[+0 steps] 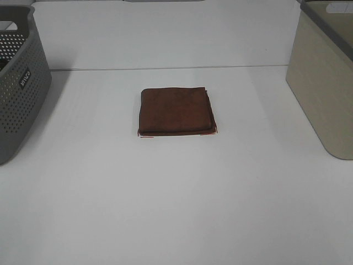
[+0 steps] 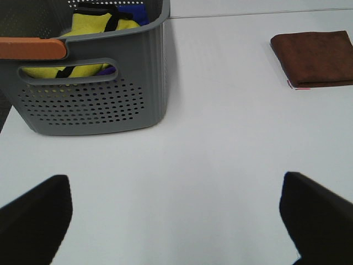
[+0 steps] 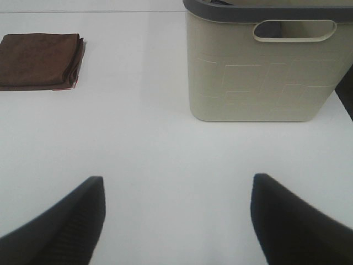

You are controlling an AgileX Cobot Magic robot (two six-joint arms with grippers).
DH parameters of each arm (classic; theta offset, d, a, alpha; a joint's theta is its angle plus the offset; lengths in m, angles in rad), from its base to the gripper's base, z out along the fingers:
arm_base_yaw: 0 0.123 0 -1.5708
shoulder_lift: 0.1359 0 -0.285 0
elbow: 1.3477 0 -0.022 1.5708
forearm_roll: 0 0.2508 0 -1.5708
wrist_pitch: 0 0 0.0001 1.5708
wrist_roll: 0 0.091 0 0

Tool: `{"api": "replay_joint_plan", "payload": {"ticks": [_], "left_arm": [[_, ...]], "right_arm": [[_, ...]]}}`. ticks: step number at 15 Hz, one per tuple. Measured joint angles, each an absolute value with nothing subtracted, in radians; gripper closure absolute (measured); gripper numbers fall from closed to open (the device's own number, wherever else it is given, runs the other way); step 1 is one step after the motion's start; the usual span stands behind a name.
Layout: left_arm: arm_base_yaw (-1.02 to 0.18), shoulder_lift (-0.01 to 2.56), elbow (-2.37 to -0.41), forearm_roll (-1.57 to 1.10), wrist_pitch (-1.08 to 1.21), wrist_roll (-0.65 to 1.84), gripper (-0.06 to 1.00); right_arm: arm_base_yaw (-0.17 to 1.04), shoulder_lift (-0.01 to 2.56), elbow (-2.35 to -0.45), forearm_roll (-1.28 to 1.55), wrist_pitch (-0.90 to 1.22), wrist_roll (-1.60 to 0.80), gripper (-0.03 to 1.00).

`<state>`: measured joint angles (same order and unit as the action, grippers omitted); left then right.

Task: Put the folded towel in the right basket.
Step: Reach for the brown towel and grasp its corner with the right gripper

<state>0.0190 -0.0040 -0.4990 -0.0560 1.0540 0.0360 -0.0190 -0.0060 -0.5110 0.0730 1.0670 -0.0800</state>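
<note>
A brown folded towel lies flat in the middle of the white table; it also shows in the left wrist view and the right wrist view. The right basket, beige with a dark grey rim and a handle slot, stands at the right edge. Neither arm shows in the exterior high view. My left gripper is open and empty, well short of the towel. My right gripper is open and empty, in front of the beige basket.
A grey perforated basket stands at the left edge; in the left wrist view it holds yellow and blue cloth. The white table runs wide between the baskets.
</note>
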Motion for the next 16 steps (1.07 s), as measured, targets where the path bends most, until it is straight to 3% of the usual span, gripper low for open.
{"api": "replay_joint_plan", "payload": {"ticks": [16], "left_arm": [[0.019, -0.004, -0.499, -0.056, 1.054, 0.036, -0.03]], "right_arm": [[-0.019, -0.006, -0.511, 0.073, 1.067, -0.080, 0.26]]}}
